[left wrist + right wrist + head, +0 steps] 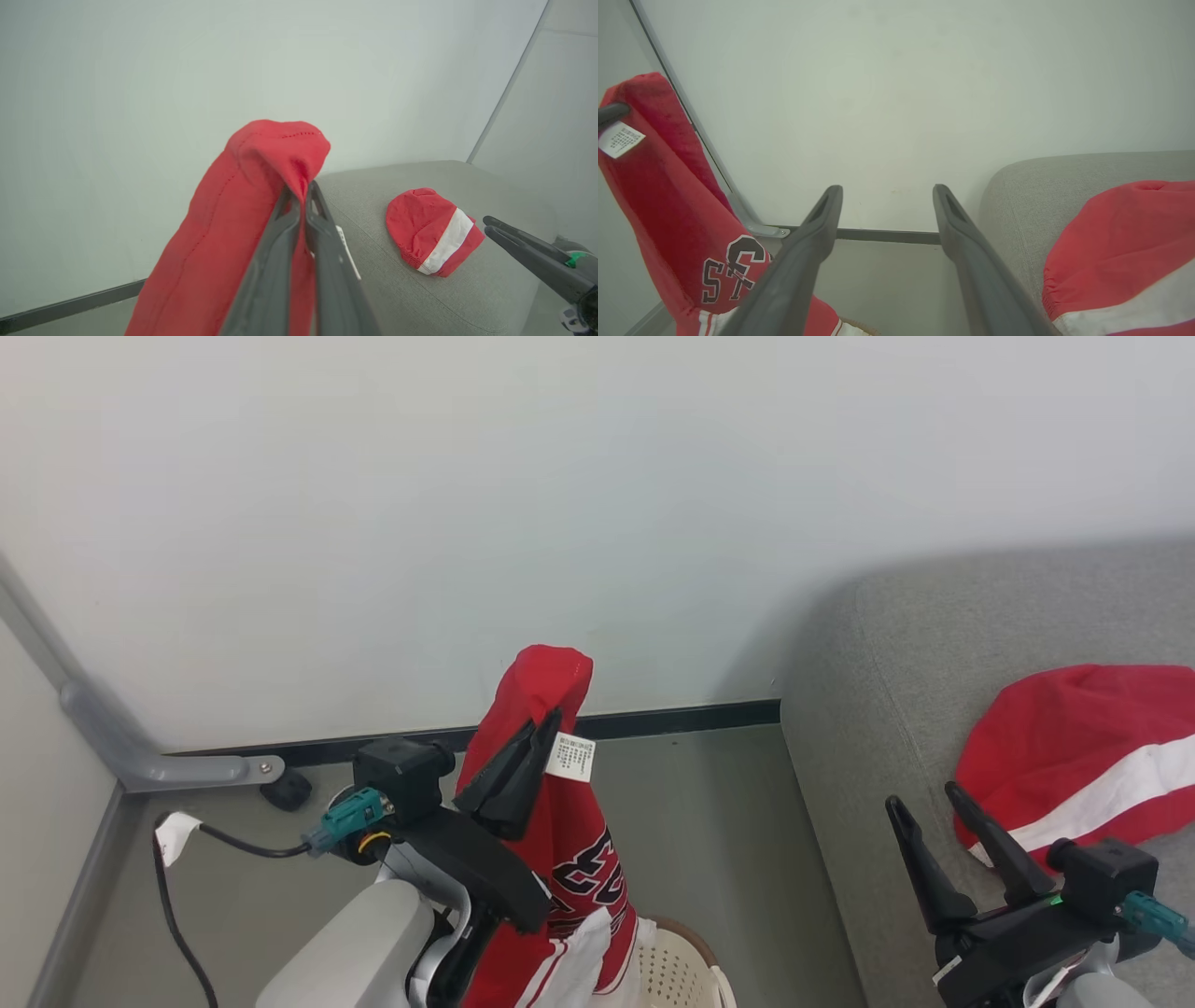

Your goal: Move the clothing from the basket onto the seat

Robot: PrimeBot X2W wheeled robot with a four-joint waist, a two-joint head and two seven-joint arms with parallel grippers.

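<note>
fingers [509,775] of the left gripper [544,726] clamp a red garment [574,831] dangling over the basket [677,971] in the head view, right gripper [922,796] splayed beside a second red piece [1074,756] on the seat [868,644], left wrist view same pinch up close, right wrist view prongs wide apart

The basket [677,971] shows just a corner at the head view's bottom edge, the rest behind the hanging garment [571,826]. That garment's dark lettering is partly folded out of sight, and its white label [570,757] carries print too small to read. The second garment [1074,747] and the seat [868,709] run off the right edge.
</note>
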